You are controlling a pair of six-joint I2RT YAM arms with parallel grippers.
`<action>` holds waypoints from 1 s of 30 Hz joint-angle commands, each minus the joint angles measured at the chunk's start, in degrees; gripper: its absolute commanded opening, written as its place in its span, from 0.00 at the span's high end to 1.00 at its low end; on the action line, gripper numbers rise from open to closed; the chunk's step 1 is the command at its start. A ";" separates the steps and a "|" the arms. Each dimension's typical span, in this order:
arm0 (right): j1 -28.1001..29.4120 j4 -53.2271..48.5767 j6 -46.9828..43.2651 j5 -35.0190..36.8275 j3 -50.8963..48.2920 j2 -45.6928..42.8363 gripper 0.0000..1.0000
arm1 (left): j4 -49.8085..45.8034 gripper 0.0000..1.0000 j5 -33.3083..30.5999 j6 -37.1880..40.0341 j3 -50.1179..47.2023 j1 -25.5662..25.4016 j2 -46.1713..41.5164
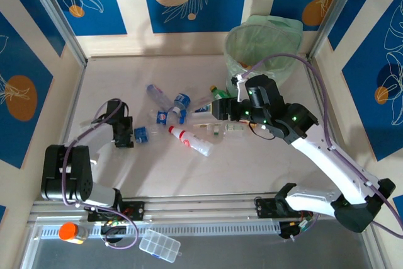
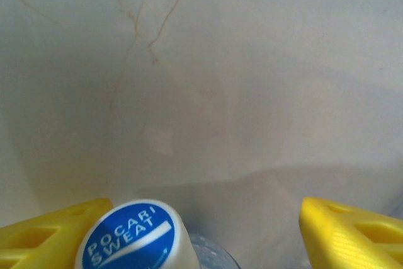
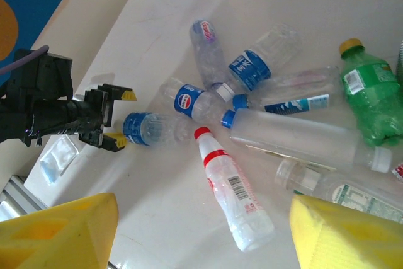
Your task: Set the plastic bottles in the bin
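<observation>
Presently the left pincer (image 2: 206, 218) straddles the Pocari bottle (image 2: 133, 237), jaws half-open, not yet clamped; it lies well apart from the bin (image 1: 277, 29). Likely light, crushable, slippery: grip mid-body gently. Meanwhile the right pincer (image 3: 204, 203) gapes empty.

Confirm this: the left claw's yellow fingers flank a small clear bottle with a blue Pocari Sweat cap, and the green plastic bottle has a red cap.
Wrong in one respect: the green plastic bottle has a yellow cap, not red, as the right wrist view shows. The yellow fingers of the left claw flank the small clear bottle with the blue Pocari Sweat cap.
</observation>
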 commanded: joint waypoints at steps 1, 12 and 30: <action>-1.63 -0.94 -1.28 -0.47 -0.23 -1.36 0.28 | 3.10 0.31 1.50 -2.97 -1.66 0.31 0.99; -3.09 -0.88 -1.66 -1.53 1.18 0.39 0.28 | 3.47 0.76 1.05 -1.51 -2.72 0.39 -0.32; 3.76 -4.10 -14.85 -21.66 10.70 10.88 0.27 | 16.46 0.89 28.12 45.74 2.37 -2.56 -23.46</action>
